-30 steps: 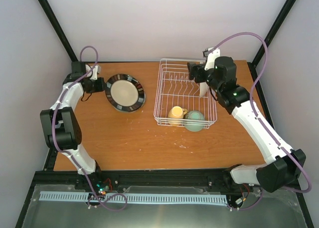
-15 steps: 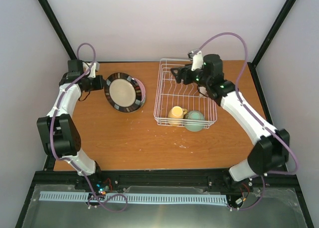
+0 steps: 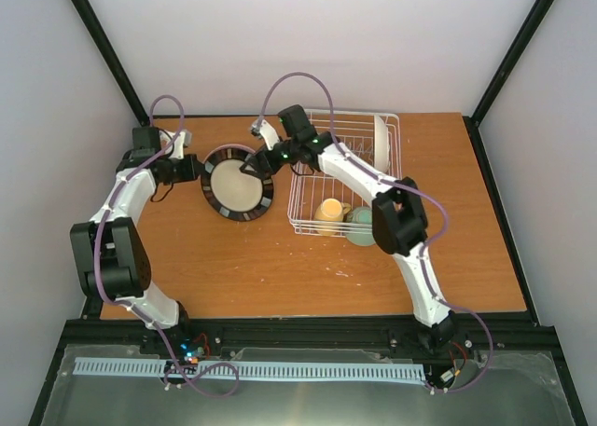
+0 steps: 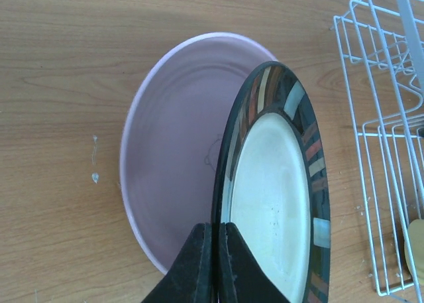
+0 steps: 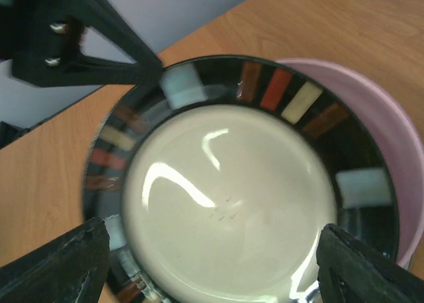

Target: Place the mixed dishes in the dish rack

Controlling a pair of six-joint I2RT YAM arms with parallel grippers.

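My left gripper has its two black fingers clenched together on the near edge of the round cream plate with the dark, colour-blocked rim. They hold it tipped up on edge at the lower centre of the left wrist view. Behind it, a round pink plate lies flat on the brown wooden table, and I cannot tell whether the two plates touch at the bottom. My right gripper is spread wide, with one finger in the lower left corner of its view and the other in the lower right. The cream plate's face fills the gap between them, and I cannot tell if either finger touches it. The pink plate shows past the cream plate's right side. In the top view the held plate sits left of centre with my left gripper on its left and my right gripper at its upper right. Just to its right is the white wire rectangular dish rack. The rack holds a yellow mug and a pale green bowl at its lower end, and a white plate stands upright at its upper right.
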